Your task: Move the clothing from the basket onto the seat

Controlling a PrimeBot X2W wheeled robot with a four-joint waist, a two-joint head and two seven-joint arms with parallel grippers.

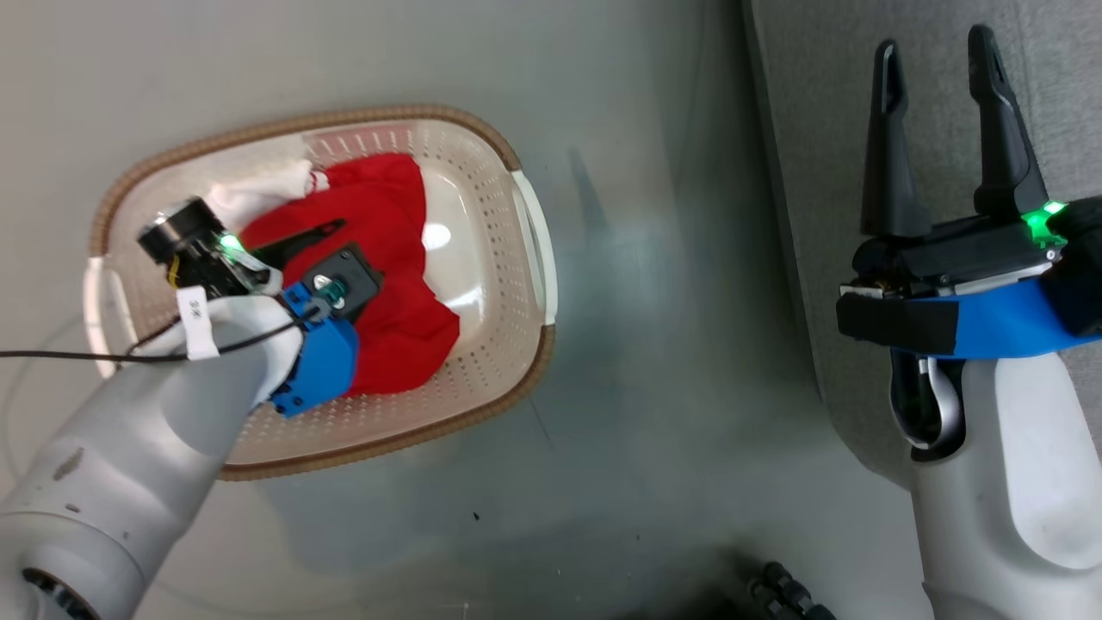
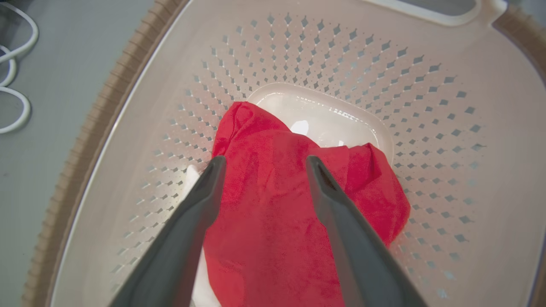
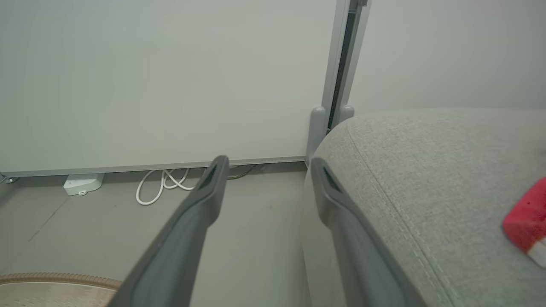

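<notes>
Splayed left gripper point(image 2: 265, 161) over red garment point(image 2: 268, 230), basket point(image 1: 491, 362) lengthwise left-to-right

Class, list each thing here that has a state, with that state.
basket: holds clothing.
red garment: crumpled in basket.
white cloth: bunched beside red garment.
left gripper: open, above red garment.
right gripper: open, empty.
seat: red item lying on it.

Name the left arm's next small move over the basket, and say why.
Probably ease the left gripper down a little and close it on the red garment. Its jaws stand open with the red fabric right under the spread fingers. The garment lies in the basket and nothing is gripped yet, so a grasp should come before any lift toward the seat.
</notes>
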